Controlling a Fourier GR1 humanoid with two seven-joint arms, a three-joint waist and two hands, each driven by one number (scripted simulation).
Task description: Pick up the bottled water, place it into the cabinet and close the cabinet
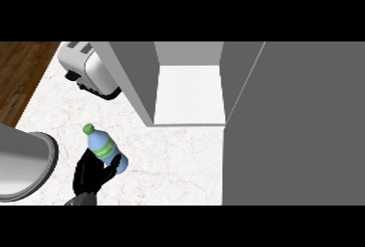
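Grey rimmed cylinder [21,164] at 8 o'clock; beside it, left hand [89,178] curled round bottled water [105,150]; cabinet [189,91] open at 12.

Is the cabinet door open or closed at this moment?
Open. The white inside floor of the cabinet is exposed to view, and its grey door stands swung out on the right side.

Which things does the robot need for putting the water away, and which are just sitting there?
For the job:
- bottled water, with the left hand curled round it
- the open cabinet

Just lying about:
- toaster at the back of the counter
- grey round thing at the left edge
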